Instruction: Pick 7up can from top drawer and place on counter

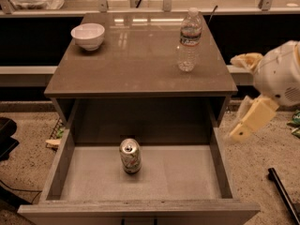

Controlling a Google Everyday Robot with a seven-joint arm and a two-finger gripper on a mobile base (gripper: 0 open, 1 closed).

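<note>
The 7up can [130,155] stands upright on the flat grey bottom of the open top drawer [187,177], left of its middle. The glossy brown counter [136,60] lies above and behind the drawer. My gripper [249,117], cream coloured on a white wrist, hangs in the air at the right. It is outside the drawer's right wall, about level with the counter's front edge, and well apart from the can. It holds nothing that I can see.
A white bowl [88,35] sits on the counter's back left. A clear plastic water bottle [189,40] stands at its right, nearer the front. A dark rod [283,191] lies on the speckled floor at the right. A dark object [6,137] is at the left edge.
</note>
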